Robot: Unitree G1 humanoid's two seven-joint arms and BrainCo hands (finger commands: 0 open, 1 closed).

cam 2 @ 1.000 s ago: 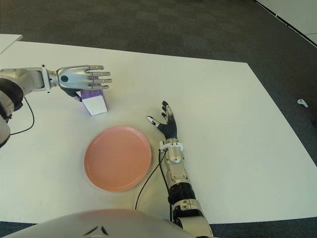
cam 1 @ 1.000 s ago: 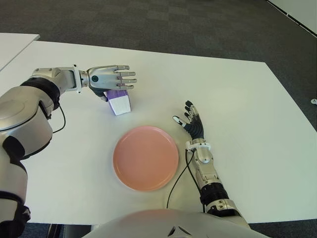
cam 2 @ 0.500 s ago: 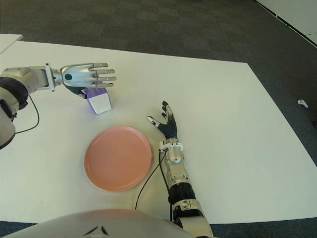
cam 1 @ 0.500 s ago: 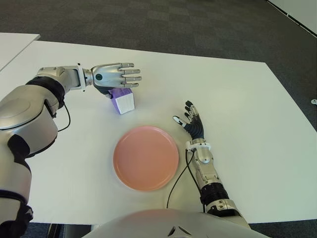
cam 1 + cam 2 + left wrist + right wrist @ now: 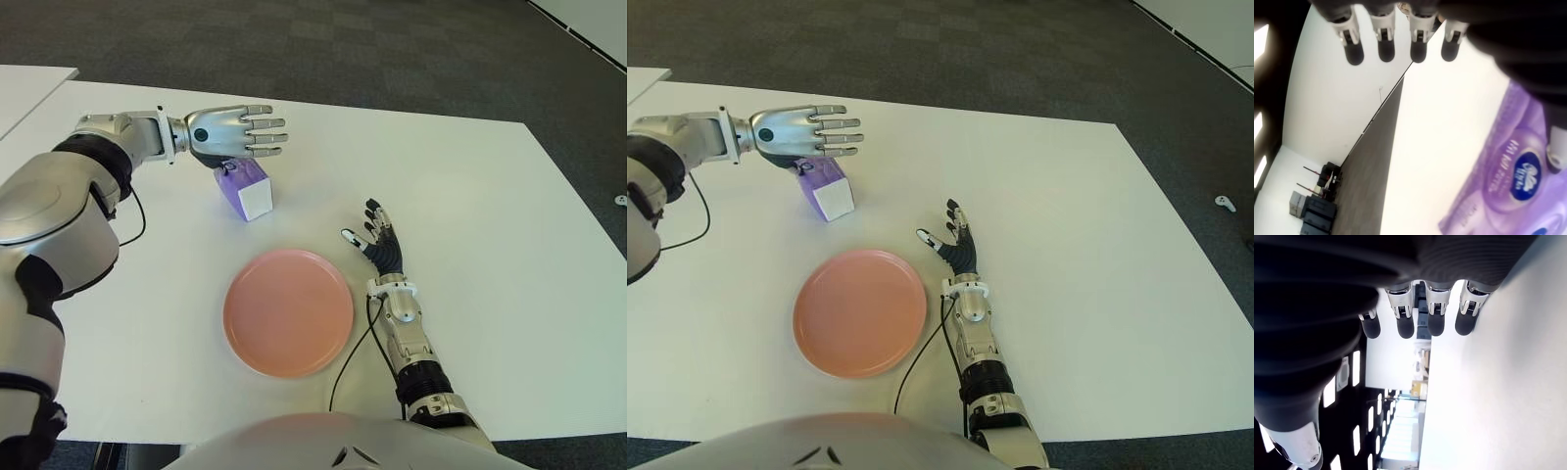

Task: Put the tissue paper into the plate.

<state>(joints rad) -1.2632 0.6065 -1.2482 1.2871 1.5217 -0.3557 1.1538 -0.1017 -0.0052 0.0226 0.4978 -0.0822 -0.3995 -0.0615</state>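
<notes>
A purple tissue pack (image 5: pixel 245 189) with a white end lies on the white table (image 5: pixel 470 196), beyond the pink plate's (image 5: pixel 288 310) far left rim. My left hand (image 5: pixel 240 132) hovers just over its far end, fingers (image 5: pixel 1386 49) held straight and spread. In the left wrist view the pack (image 5: pixel 1508 186) shows right under the palm, with the thumb tip at its edge. My right hand (image 5: pixel 380 245) shows to the right of the plate, fingers (image 5: pixel 1420 323) extended and holding nothing.
A black cable (image 5: pixel 355 354) runs from the right forearm past the plate's near right rim. The table's far edge borders dark carpet (image 5: pixel 392 49). A second white table corner (image 5: pixel 29 83) shows at the far left.
My left hand has moved right and farther away. The tissue pack has shifted the same way beneath it and turned, so more of its purple top shows. The right hand has not moved.
</notes>
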